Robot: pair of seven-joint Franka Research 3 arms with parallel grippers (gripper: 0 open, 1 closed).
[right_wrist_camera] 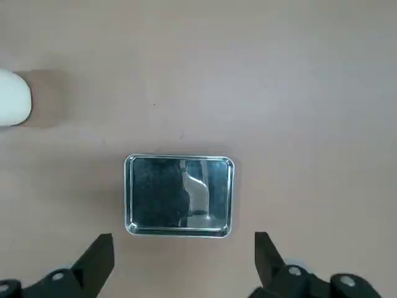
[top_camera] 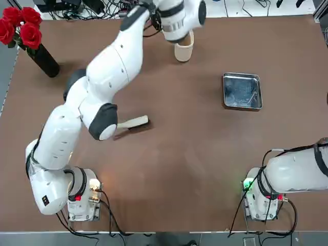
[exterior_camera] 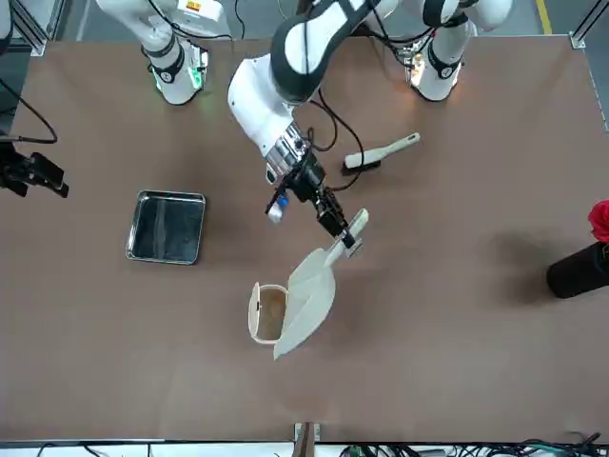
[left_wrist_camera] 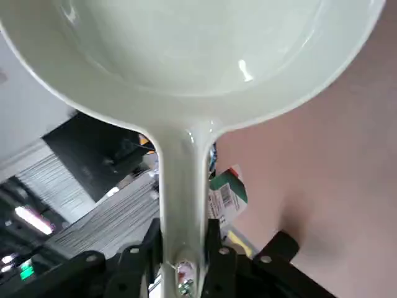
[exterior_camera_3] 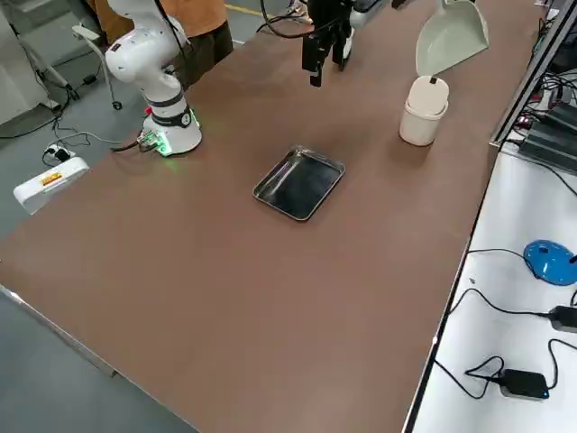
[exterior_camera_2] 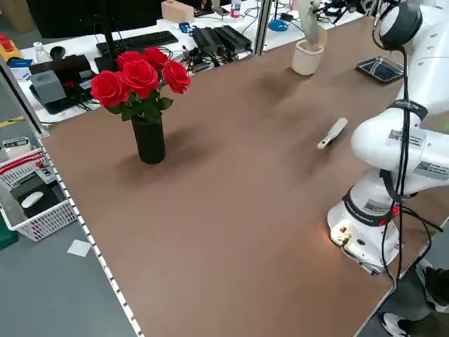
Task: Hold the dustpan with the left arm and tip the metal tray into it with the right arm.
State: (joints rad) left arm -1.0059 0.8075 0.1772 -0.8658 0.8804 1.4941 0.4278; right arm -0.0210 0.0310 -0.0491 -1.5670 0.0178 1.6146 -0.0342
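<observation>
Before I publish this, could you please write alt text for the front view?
The left gripper holds the cream dustpan by its handle, mouth tilted down over a cream cup. A metal tray lies flat nearby; a hand brush lies behind, and the right gripper hangs open at the edge.

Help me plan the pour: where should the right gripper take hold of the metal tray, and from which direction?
Grip the raised rim of the metal tray at the long edge nearest the right gripper, coming down from above. The tray lies flat on the table, so only the thin rim offers a pinch, and the gripper, open, already hangs high above the tray.
</observation>
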